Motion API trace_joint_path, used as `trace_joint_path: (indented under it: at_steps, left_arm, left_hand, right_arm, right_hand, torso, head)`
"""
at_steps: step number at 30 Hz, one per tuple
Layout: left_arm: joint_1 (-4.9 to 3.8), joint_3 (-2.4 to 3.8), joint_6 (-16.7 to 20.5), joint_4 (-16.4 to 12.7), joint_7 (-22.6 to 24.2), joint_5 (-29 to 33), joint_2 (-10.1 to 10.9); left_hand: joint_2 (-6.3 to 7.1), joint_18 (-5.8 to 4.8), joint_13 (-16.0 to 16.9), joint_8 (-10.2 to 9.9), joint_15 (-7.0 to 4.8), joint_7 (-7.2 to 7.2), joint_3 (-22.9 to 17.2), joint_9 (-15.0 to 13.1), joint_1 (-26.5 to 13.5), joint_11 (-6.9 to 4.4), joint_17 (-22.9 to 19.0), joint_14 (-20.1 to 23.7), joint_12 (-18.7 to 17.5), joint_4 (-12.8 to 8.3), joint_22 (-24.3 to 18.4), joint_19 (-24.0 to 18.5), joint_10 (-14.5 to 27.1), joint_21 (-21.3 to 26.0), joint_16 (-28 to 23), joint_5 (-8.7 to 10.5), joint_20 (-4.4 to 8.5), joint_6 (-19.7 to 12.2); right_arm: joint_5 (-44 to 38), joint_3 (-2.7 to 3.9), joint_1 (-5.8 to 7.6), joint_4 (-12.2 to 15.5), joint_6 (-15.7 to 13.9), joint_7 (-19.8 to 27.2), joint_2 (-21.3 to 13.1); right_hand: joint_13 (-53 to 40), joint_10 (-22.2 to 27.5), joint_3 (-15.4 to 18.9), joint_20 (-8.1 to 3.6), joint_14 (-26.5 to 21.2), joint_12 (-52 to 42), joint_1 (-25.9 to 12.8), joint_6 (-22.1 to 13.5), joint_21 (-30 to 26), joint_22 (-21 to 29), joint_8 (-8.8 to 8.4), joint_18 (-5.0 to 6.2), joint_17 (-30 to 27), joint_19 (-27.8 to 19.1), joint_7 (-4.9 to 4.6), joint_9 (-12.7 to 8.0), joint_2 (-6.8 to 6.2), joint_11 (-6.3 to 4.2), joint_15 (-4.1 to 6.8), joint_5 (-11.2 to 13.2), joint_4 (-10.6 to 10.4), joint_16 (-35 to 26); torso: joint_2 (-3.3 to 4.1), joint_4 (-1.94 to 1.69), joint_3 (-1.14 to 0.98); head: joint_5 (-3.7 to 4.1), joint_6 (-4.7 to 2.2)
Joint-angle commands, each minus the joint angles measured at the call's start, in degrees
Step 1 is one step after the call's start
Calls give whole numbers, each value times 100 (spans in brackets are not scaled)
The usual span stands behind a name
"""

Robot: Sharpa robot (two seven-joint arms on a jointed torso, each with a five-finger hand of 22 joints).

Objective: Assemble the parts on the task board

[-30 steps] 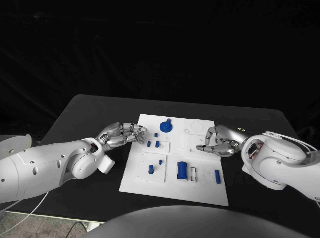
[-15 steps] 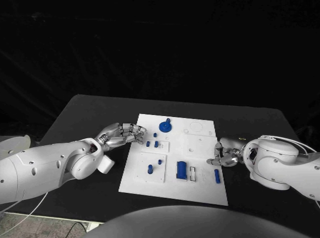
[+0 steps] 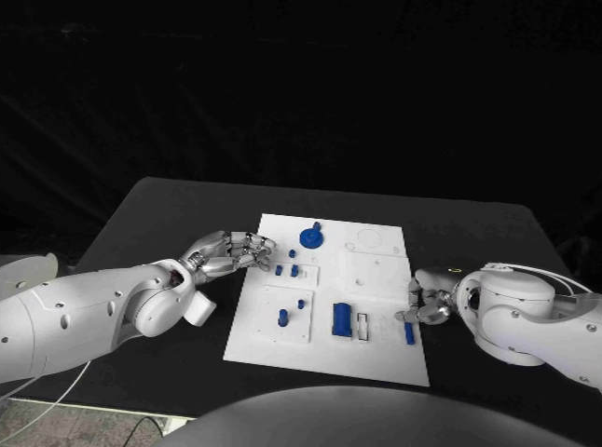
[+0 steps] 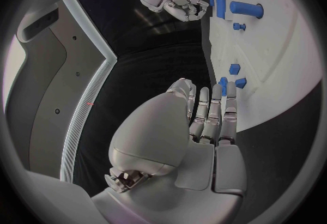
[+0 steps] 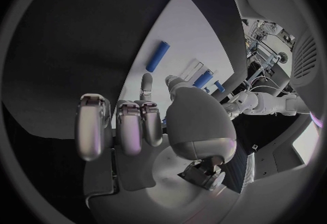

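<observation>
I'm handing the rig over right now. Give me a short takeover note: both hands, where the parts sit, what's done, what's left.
Left hand: fingers curled, holds nothing, at the task board's left edge.
Right hand: at the right edge beside the blue rod; whether it touches it I cannot tell.
Parts: blue round knob at the far end, blue block near the middle, small blue pieces on the left.
Done: cannot tell. Left: the rod lies loose.

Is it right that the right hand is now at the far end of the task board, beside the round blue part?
Not quite. The right hand is at the near right edge of the task board, beside the slim blue rod; the round blue part lies far from it. The head view shows this.
</observation>
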State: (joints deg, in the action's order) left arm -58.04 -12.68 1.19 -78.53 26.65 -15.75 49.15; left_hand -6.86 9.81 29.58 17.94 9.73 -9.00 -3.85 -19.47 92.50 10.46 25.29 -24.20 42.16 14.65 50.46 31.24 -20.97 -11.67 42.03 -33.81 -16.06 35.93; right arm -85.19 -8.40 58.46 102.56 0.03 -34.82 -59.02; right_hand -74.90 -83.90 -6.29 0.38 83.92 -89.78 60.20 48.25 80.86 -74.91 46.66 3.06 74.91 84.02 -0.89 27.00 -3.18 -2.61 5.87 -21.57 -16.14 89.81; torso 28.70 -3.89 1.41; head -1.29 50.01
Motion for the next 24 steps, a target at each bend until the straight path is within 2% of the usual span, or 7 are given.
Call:
trace_joint_path:
  at_steps: [1, 7, 13, 18, 20, 22, 24]
  left_arm:
    - [0, 4, -89, -8, 22, 17, -10]
    - [0, 4, -94, -4, 9, 17, -14]
    - [0, 4, -99, -1, -1, 17, -14]
    - [1, 4, -106, 2, -9, 17, -17]
    - [1, 4, -108, 3, -11, 17, -18]
    - [2, 4, -111, 4, -14, 17, -19]
    - [4, 4, -115, 6, -18, 17, -22]
  left_hand:
    - [9, -18, -14, 20, 21, -44, -32, 2, 57, 25, -12, -6, 16, -5, 9, 8, -32, 37, 39, -28, 22, 0]
    - [11, -18, -18, 22, 21, -46, -37, 1, 57, 26, -13, -7, 17, -6, 11, 7, -36, 37, 40, -28, 22, 1]
    - [13, -19, -21, 21, 22, -47, -39, 2, 56, 27, -14, -8, 16, -7, 13, 6, -37, 38, 40, -28, 22, 0]
    - [13, -19, -21, 21, 22, -47, -39, 2, 56, 27, -14, -8, 16, -7, 13, 6, -37, 38, 40, -28, 22, 0]
    - [15, -19, -23, 21, 22, -48, -41, 2, 55, 27, -15, -7, 16, -7, 14, 6, -38, 38, 40, -28, 22, -1]
    - [15, -19, -23, 21, 22, -48, -42, 2, 55, 28, -16, -7, 16, -8, 14, 5, -38, 38, 40, -28, 22, -1]
    - [15, -19, -23, 21, 22, -48, -42, 2, 55, 28, -16, -7, 16, -8, 14, 5, -38, 38, 40, -28, 22, -1]
  right_arm:
    - [-410, -1, -30, 11, 183, -114, 2]
    - [-438, -1, -72, 17, 256, -131, 3]
    - [-396, -1, -133, 1, 293, -139, -6]
    - [-349, -1, -198, -36, 275, -138, 2]
    - [-317, -1, -229, -48, 265, -136, 7]
    - [-295, -1, -252, -56, 259, -135, 12]
    - [-266, -1, -279, -66, 245, -131, 22]
  right_hand:
    - [-1510, -610, -18, -27, 608, -22, 25, 44, -15, -1216, -36, -86, 1509, 273, -8, 10, -9, -22, 39, 36, -6, 19]
    - [-1510, -610, -8, -26, 608, -22, -10, 86, -29, -1211, -107, -83, 1509, 268, -12, 35, 9, -18, 37, 89, -23, 19]
    - [-1510, -610, 9, -12, 608, -22, -130, 90, -55, -1203, -380, -78, 1509, 261, -44, 43, 70, 7, 19, 83, -31, 19]
    - [-1510, -610, -24, 30, 598, -22, -141, 44, -103, -1188, -862, -70, 1461, 246, -129, -43, 88, 75, -39, -184, -13, -3]
    - [-1510, -610, -54, 57, 591, -22, -117, 48, -127, -1181, -1068, -65, 1427, 238, -164, -82, 82, 107, -66, -363, -3, -17]
    - [-1510, -610, -79, 71, 587, -22, -93, 59, -140, -1177, -1186, -62, 1405, 234, -183, -102, 74, 124, -83, -487, 7, -27]
    - [-1510, -610, -130, 90, 581, -22, -39, 92, -162, -1171, -1337, -57, 1377, 228, -201, -120, 60, 142, -100, -721, 30, -40]
  torso:
    - [0, 2, -2]
    - [-1, 0, 0]
    - [-1, 0, -1]
    - [-1, -1, 1]
    - [1, -2, 0]
    - [1, 0, 0]
    - [1, 1, 0]
  head:
    - [-6, -1]
    - [8, -1]
    - [-5, -1]
    - [-9, -1]
    - [-12, -1]
    - [-13, -1]
    - [-15, -1]
